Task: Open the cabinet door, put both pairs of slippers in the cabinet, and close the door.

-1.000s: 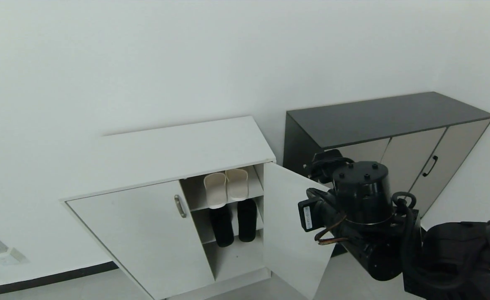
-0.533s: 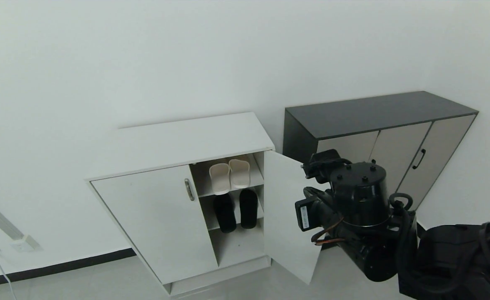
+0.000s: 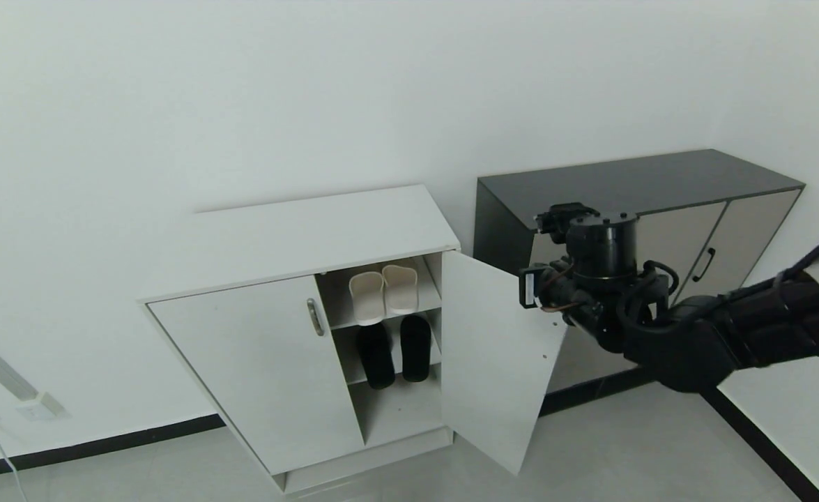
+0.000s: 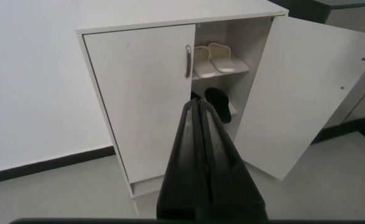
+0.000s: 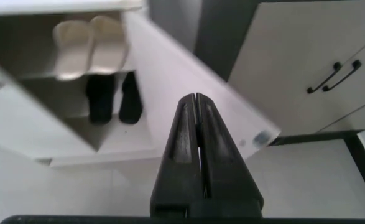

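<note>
1. Both pairs are stowed. The cream foam slippers (image 3: pixel 383 294) lie side by side on the upper shelf of the low white two-door cabinet (image 3: pixel 311 237), and the black slippers (image 3: pixel 395 352) lie on the shelf below.
2. The flat white right-hand door (image 3: pixel 493 355) stands wide open, while the left-hand door (image 3: pixel 256 376) is shut.
3. My right gripper (image 5: pixel 196 96) has its fingers pressed together on nothing. It hangs by the open door's upper free corner, which I judge lets it work as a blunt pusher. I cannot tell whether it touches the door.
4. My left gripper (image 4: pixel 198 101) is likewise closed and empty, held back in front of the shut door and clear of the swing.
5. Only the closing remains. The dark grey cabinet (image 3: pixel 632 185) just beside leaves my arm little room.
</note>
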Motion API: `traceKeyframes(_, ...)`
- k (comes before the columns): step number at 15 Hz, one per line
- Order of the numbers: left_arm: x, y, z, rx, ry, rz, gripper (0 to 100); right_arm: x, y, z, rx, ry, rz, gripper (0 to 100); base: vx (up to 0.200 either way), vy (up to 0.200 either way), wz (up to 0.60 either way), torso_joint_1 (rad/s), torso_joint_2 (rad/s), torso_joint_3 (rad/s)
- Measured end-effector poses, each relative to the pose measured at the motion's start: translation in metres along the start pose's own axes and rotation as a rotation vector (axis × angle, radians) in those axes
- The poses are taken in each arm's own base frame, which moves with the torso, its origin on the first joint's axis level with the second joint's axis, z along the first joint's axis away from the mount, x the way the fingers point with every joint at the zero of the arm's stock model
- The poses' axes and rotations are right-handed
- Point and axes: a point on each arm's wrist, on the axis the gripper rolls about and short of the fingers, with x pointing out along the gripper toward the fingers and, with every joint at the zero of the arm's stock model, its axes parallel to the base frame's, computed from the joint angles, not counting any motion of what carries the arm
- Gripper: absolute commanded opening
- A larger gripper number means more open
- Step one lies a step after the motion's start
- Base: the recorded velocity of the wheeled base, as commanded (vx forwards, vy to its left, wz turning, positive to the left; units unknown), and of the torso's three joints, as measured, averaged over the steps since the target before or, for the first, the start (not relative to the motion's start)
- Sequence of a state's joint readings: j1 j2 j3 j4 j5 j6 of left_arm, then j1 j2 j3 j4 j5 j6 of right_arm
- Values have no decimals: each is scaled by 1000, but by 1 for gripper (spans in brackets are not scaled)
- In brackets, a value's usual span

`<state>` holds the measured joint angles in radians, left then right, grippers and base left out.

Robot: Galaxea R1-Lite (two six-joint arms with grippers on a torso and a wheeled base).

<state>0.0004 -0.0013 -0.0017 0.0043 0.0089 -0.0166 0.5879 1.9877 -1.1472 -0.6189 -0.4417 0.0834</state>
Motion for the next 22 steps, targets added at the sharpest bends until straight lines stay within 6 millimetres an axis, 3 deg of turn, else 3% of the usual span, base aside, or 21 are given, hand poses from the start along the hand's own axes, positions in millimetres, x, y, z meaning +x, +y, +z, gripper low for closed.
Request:
traceKeyframes(4,0,0,0,-1,1,0,0,54,-24,1,19,18,-71,0,0,0,0,0,0,0)
traceKeyframes(8,0,0,0,-1,0,0,0,79,-34,-15,17,50,-91,0,0,0,0,0,0,0)
traceKeyframes(14,0,0,0,-1,0,0,0,90,-39,-32,28,87,-103,0,0,0,0,0,0,0)
traceKeyframes(22,0,0,0,-1,0,0,0,89,-36,-44,11,141,-99,0,0,0,0,0,0,0)
